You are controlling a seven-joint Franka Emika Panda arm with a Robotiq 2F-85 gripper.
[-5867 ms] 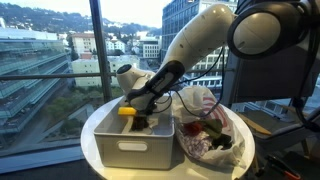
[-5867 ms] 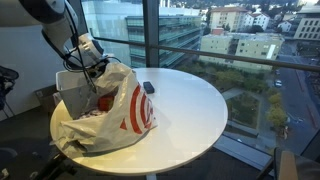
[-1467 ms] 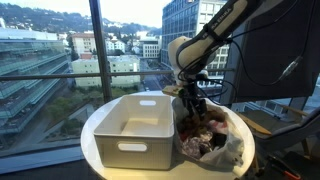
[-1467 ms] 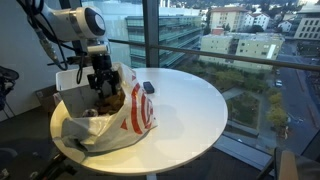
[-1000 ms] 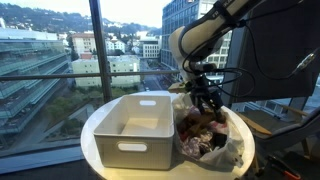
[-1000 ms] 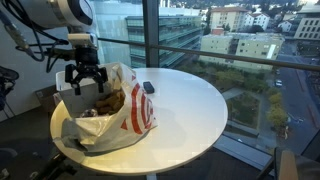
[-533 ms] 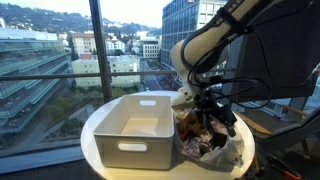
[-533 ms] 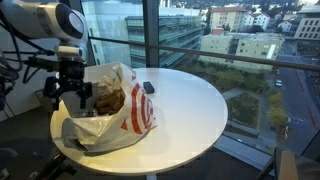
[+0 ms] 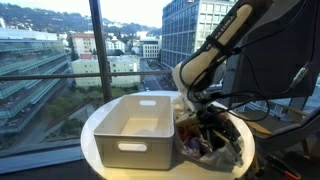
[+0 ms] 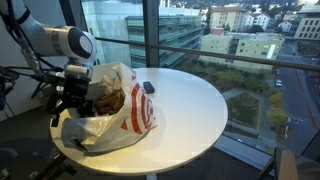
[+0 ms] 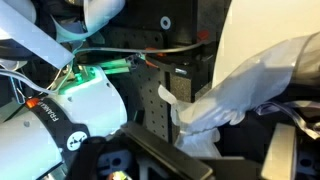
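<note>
We see the gripper [image 9: 207,127] tilted over the edge of the mouth of the crumpled white plastic bag with a red logo [image 10: 131,113]. It sits at the rim, above the heap of brownish and dark mixed items [image 10: 108,100] that fills the bag. The fingers are spread, not pinched on anything. One finger shows clear of the bag in the second exterior view, and the wrist view shows mostly white bag plastic and the arm's own casing.

The bag lies slumped on the round white table [image 10: 190,115] with its mouth sagging open upward, which we judge is what would let the gripper enter from above. The white rectangular plastic bin [image 9: 126,152] stands just beside the bag and seems to touch it, so it may prop that side up.

In the way are the loose bag rim by the fingers, a snag risk, and the bin wall close by. A small dark flat object [image 10: 148,88] lies on the table near the bag, apart from the gripper. Tall window glass [image 9: 50,60] stands behind the table.
</note>
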